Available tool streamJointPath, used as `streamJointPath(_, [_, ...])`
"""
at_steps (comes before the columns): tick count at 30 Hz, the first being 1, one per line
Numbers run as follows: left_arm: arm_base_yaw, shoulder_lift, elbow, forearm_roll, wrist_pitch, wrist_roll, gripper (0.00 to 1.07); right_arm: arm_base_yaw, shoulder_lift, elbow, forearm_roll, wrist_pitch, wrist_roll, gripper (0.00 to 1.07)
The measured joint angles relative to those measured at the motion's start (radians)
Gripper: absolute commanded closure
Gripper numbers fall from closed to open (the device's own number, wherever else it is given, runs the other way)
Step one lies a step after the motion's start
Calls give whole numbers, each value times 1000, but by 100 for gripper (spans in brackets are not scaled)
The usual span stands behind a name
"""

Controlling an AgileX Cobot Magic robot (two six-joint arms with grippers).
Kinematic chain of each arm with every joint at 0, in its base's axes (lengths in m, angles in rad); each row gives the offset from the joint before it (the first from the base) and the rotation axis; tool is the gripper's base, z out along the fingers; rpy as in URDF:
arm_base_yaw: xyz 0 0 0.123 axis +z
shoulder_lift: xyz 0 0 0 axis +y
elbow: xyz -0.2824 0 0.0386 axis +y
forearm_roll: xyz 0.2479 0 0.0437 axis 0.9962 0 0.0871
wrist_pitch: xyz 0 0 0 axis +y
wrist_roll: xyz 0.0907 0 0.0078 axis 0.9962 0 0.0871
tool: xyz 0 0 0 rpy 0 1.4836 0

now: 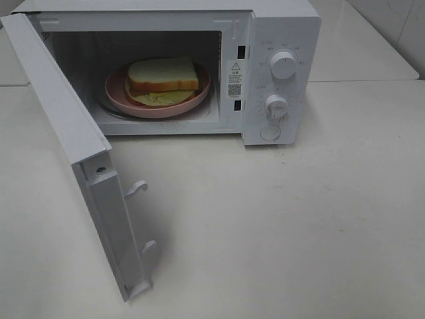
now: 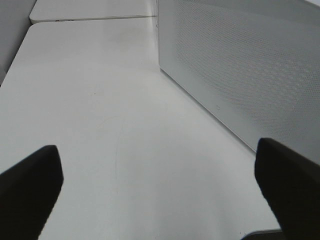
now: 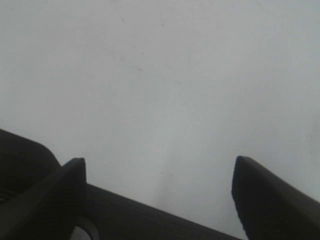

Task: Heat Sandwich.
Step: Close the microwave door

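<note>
The left gripper point(image 2: 160, 192) stands w/ its black fingers point(image 2: 30, 192) spread wide and nothing btwn them, over the white tabletop point(image 2: 100, 125). Just beyond one finger runs the dotted white face of the microwave door point(image 2: 240, 75). The right gripper point(image 3: 160, 197) is likewise spread, dark fingers point(image 3: 270, 200) well apart w/ only bare tabletop showing btwn, holding nothing. Neither gripper shows in the high view.

Seen from above, the door stands swung out to the view's left, its free edge toward the camera. Two latch hooks point(image 1: 137, 188) stick out of that edge. Behind it the white microwave point(image 1: 279, 26) sits toward the back of the tabletop, cavity exposed. Inside, on a round pink plate point(image 1: 154, 111), lies the sandwich point(image 1: 163, 73): a thick slice of white bread w/ tan crust on top, and a yellowish layer spilling out beneath toward the front. The plate sits approx. at the centre of the cavity floor. Right of the cavity, the frame carries a warning sticker point(image 1: 234, 76) w/ QR code. Next to it is the control panel, w/ an upper knob point(image 1: 284, 65), a lower knob point(image 1: 276, 105) and a round button point(image 1: 270, 132) below both.
</note>
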Motion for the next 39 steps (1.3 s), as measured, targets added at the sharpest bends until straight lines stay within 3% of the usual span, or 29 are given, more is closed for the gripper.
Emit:
streamJointPath(13, [0, 0, 0, 0, 0, 0, 5, -211, -283, 58, 59, -1, -33, 31])
streamJointPath(23, [0, 0, 0, 0, 0, 0, 5, -323, -433, 59, 88, -6, -60, 31])
streamJointPath(39, [0, 0, 0, 0, 0, 0, 5, -338, -490, 63, 102, -6, -62, 31])
